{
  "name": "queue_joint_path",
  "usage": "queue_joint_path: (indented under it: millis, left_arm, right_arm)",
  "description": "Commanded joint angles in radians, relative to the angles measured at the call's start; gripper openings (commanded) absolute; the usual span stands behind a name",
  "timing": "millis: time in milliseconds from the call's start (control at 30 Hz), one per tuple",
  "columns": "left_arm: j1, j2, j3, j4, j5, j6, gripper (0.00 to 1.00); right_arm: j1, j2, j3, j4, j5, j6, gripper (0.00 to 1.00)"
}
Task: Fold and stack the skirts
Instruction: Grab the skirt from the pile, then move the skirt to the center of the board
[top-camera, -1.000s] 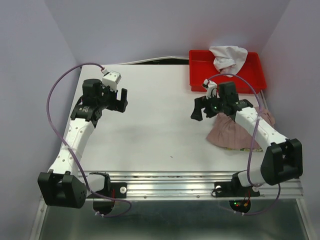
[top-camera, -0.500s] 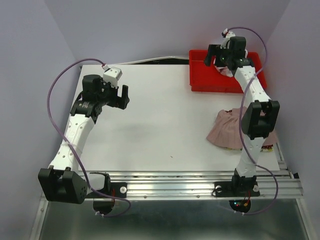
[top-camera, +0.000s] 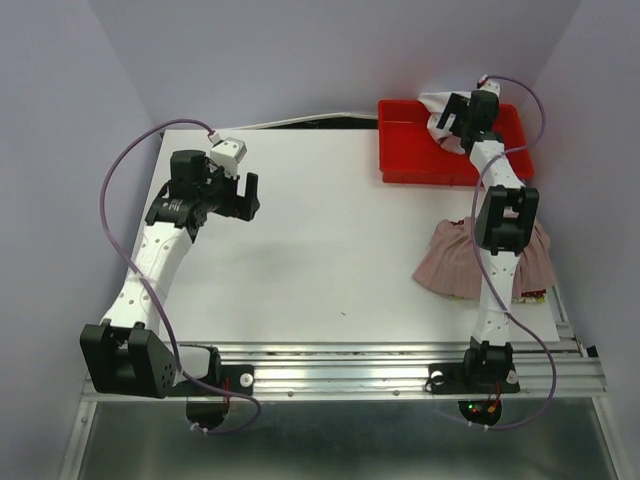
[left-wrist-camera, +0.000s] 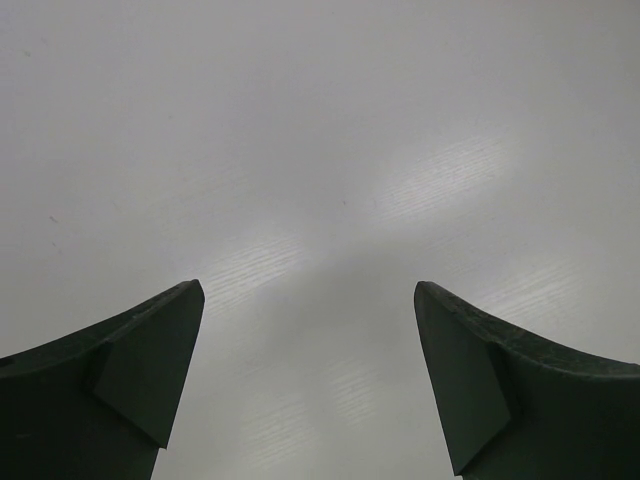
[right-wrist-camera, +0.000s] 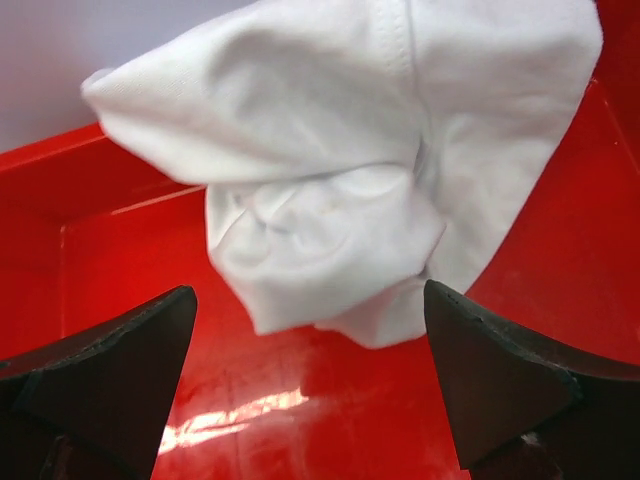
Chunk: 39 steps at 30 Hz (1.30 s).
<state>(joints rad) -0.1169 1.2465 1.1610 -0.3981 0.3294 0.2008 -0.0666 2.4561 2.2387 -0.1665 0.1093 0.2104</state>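
Note:
A crumpled pale white skirt (top-camera: 444, 110) (right-wrist-camera: 340, 190) lies in the red tray (top-camera: 410, 150) at the back right. My right gripper (top-camera: 455, 118) (right-wrist-camera: 310, 300) hangs open just above it, the cloth lying ahead of and between the fingertips, not touched. A dusty pink pleated skirt (top-camera: 450, 262) is spread on the table at the right edge, partly hidden by the right arm. Over bare table at the back left, my left gripper (top-camera: 240, 195) (left-wrist-camera: 310, 295) is open and holds nothing.
The white table (top-camera: 320, 240) is walled by purple panels on three sides. The tray's red floor (right-wrist-camera: 330, 410) shows below the cloth. A small coloured object (top-camera: 535, 296) peeks from under the pink skirt's near edge.
The right arm swung from above the pink skirt up and back to the red tray, then lowered toward the white skirt. The left arm shifted only slightly.

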Motion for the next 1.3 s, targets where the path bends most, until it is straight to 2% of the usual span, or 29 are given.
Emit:
queue_joint_path:
  millis: [0,167,267,367,400,433,500,600,900,1100,1267]
  left_arm:
    - [-0.001,0.016,0.032,-0.004,-0.012,-0.006,0.99]
    - [-0.001,0.039,0.048,-0.011,-0.021,-0.001,0.99]
    - [-0.001,0.054,0.063,-0.022,-0.026,-0.001,0.99]
    - [-0.001,0.062,0.074,-0.028,-0.027,-0.001,0.99]
    - [-0.001,0.062,0.077,-0.028,-0.027,-0.004,0.99]
    - [-0.001,0.062,0.078,-0.025,-0.029,-0.006,0.99]
    - [-0.001,0.059,0.078,-0.019,-0.027,-0.011,0.99]
    - [-0.001,0.053,0.08,-0.013,-0.018,-0.021,0.99]
    - [0.009,0.007,0.092,-0.004,-0.047,-0.037,0.99]
    - [0.048,-0.036,0.115,-0.007,-0.029,-0.024,0.99]
    - [0.065,-0.082,0.109,-0.007,-0.012,-0.014,0.99]
  right_arm:
    - [-0.01,0.073,0.114,0.15,0.064,0.021,1.0]
    - [-0.01,0.144,0.13,0.222,0.035,0.03,1.0]
    - [-0.019,0.17,0.131,0.255,0.018,0.027,0.94]
    - [-0.019,0.176,0.148,0.263,-0.005,-0.002,0.65]
    - [-0.019,0.17,0.15,0.266,-0.011,-0.005,0.46]
    - [-0.019,0.159,0.148,0.269,-0.025,-0.014,0.36]
    - [-0.019,0.112,0.144,0.278,-0.068,-0.031,0.17]
    - [-0.019,0.003,0.104,0.303,-0.14,-0.042,0.01]
    - [-0.009,-0.337,0.073,0.285,-0.362,-0.002,0.01]
    - [0.068,-0.489,0.065,0.207,-0.488,0.044,0.01]
    - [0.181,-0.653,-0.129,0.17,-0.577,-0.009,0.01]
